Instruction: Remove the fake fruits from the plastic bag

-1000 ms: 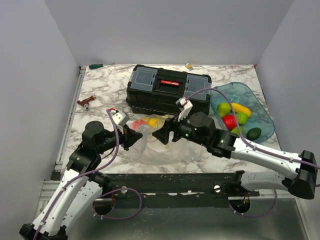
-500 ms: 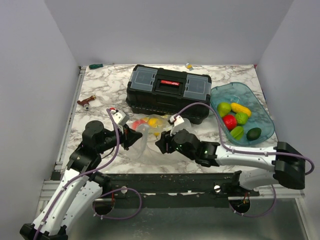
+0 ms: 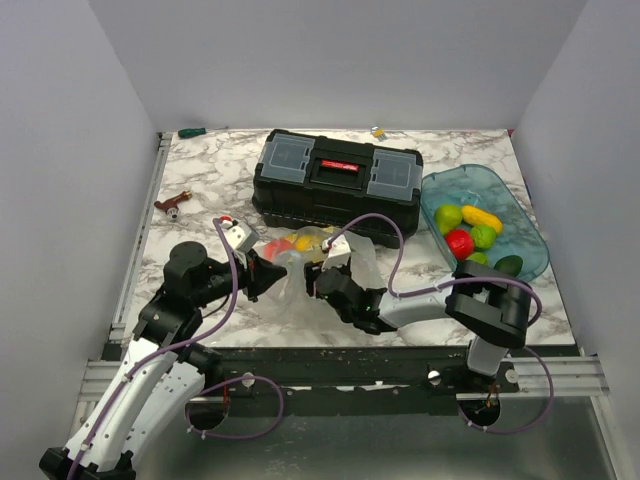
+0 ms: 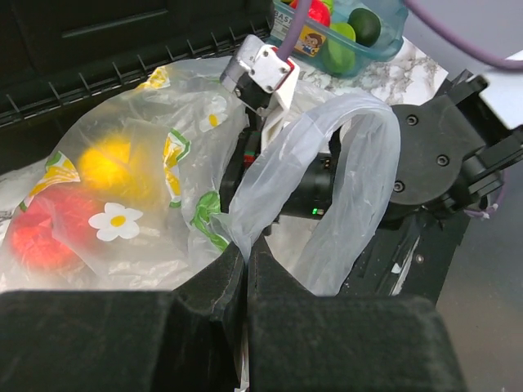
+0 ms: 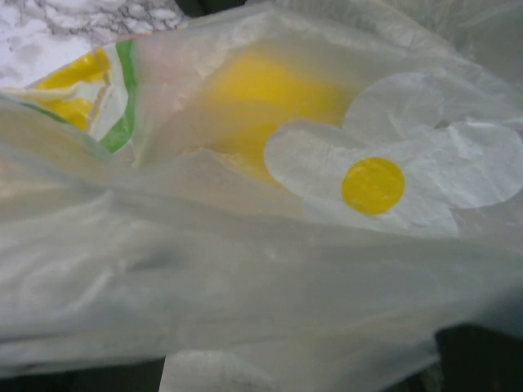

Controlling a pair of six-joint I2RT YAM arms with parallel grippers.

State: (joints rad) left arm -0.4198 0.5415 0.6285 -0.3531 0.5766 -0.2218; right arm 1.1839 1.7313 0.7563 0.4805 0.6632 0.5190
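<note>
Right gripper (image 3: 316, 280) has swung left into the plastic bag (image 4: 139, 122); its jaws are hidden, can't tell. Left gripper (image 4: 247, 255) pinches the bag film tight. Fake fruits (image 4: 106, 163), yellow and red, sit inside the bag.

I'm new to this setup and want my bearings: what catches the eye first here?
The clear daisy-printed plastic bag at the table's middle, in front of the black toolbox, with a yellow fake fruit and a red one inside. The left jaws pinch its edge shut while the right arm noses into its folds. Right of it, a translucent blue tray holds more bright fruits.
</note>
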